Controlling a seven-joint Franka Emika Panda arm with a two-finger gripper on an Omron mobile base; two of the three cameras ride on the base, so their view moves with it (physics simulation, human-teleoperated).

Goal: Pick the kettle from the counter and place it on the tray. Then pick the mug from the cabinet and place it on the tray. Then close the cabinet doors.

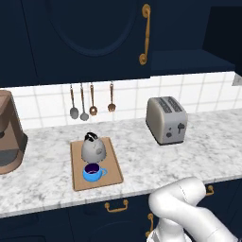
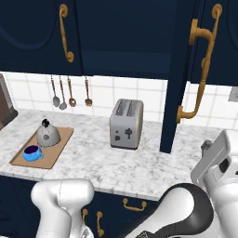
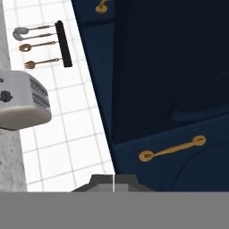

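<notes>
The grey kettle [image 1: 93,147] [image 2: 48,134] stands on the wooden tray [image 1: 111,177] [image 2: 58,148] on the marbled counter [image 1: 142,160]. The blue mug [image 1: 93,172] [image 2: 31,152] sits on the tray just in front of the kettle. The left cabinet door [image 1: 94,38] is closed. The right cabinet door [image 2: 175,93] stands open, edge-on, with its gold handle [image 2: 200,69] [image 3: 172,149]. The dark cabinet inside [image 3: 174,67] shows beside it. My gripper [image 3: 113,182] is shut on nothing, close to the open door and far right of the tray.
A silver toaster [image 1: 165,119] [image 2: 126,123] [image 3: 22,98] stands on the counter right of the tray. Several utensils [image 1: 90,101] hang on the tiled wall. A brown coffee machine [image 1: 7,132] is at the far left. Navy drawers with gold handles [image 1: 116,206] run below.
</notes>
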